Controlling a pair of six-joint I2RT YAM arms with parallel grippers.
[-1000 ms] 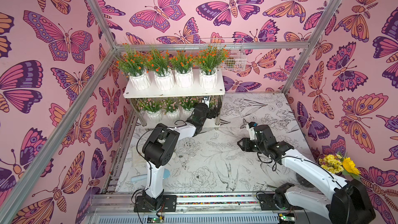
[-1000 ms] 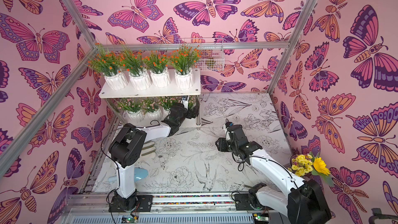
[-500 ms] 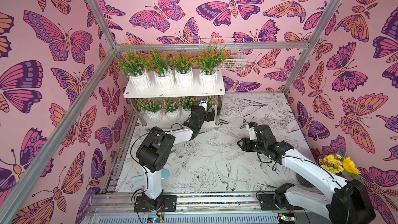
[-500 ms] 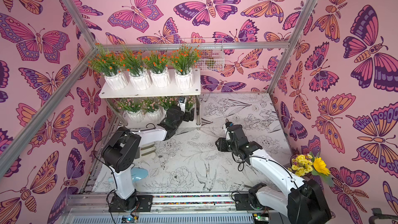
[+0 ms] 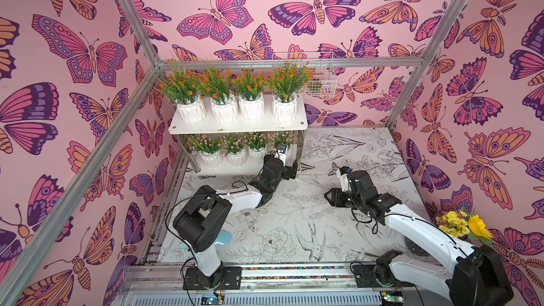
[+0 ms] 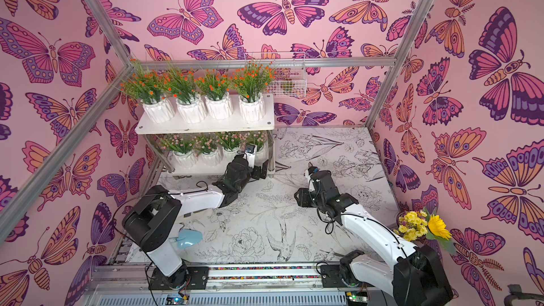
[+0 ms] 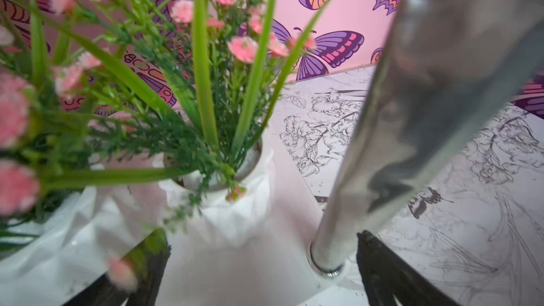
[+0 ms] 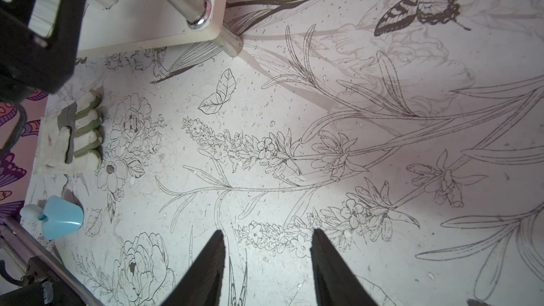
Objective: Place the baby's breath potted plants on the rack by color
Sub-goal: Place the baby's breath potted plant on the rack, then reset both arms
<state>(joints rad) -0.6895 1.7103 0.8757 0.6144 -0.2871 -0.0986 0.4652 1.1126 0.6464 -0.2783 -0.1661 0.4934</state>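
Baby's breath potted plants (image 5: pixel 250 106) are filling the rack (image 5: pixel 235 127); left end effector (image 7: pixel 262 238), spread wide, is leaving the last pot (image 7: pixel 229 211); right end effector (image 8: pixel 268 232) part-open.

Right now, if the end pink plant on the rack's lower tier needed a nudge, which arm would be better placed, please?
Likely the left: the left gripper, open, sits right at that plant; the right gripper, open and empty, hovers over the table away from the rack.
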